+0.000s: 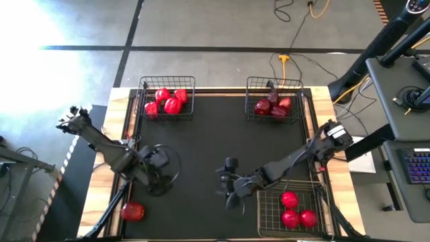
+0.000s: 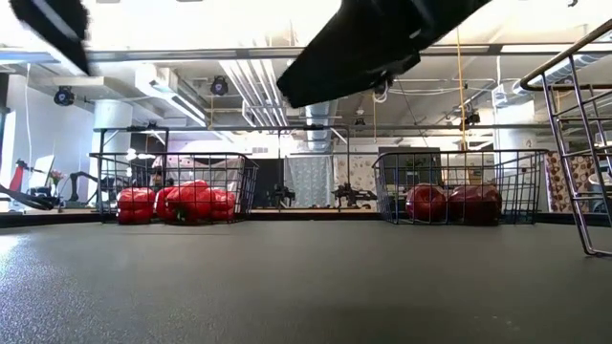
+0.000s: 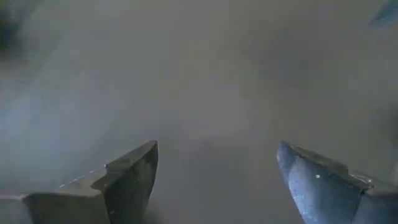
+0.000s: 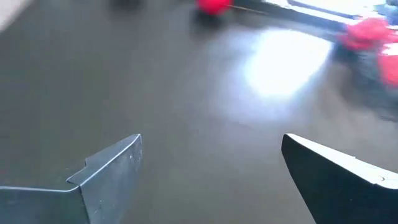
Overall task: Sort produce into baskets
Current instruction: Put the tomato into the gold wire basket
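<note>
While both grippers hang spread and empty, I eye the last pepper (image 1: 132, 212) — glossy, slippery, light; I'd pinch its body.

No text, label, brand, number or sign can be read anywhere in these views, neither on the black wire-mesh baskets (image 1: 167, 95), nor on the black table mat (image 1: 215, 141), nor on the equipment beside the table or in the room behind.
</note>
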Controlling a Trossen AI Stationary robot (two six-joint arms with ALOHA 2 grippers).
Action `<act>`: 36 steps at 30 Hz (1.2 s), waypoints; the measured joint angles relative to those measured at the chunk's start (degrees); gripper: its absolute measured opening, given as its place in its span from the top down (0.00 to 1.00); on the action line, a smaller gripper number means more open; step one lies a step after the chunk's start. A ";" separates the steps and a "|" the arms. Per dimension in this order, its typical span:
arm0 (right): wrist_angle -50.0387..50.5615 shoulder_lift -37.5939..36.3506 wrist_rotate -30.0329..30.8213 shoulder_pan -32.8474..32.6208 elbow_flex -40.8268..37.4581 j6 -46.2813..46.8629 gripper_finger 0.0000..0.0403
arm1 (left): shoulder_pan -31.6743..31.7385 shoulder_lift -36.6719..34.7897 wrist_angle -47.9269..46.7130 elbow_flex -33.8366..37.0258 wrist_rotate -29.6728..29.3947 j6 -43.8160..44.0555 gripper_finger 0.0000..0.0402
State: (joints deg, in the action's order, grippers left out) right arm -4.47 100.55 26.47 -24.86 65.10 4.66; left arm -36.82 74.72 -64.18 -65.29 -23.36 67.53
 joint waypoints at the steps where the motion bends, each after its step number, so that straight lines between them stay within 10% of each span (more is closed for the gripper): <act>1: -1.64 0.40 -1.86 0.00 -0.36 -0.74 0.06 | -0.02 0.04 -3.43 -1.49 2.80 2.56 0.22; 14: -8.60 0.81 -7.17 -0.40 3.82 -1.32 0.06 | -1.41 0.17 -15.21 -2.78 14.85 7.27 0.22; 26: -14.27 0.92 -8.93 -3.95 2.21 -4.41 0.06 | -5.24 0.15 -17.30 8.89 38.87 15.58 0.22; 36: -14.20 0.92 -8.91 -4.83 -1.07 0.39 0.06 | -4.02 -0.24 -18.52 18.08 44.45 14.51 0.22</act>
State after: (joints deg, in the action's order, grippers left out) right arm -18.67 101.47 17.56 -29.70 64.03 5.05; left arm -40.84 74.48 -82.70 -47.21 21.09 82.04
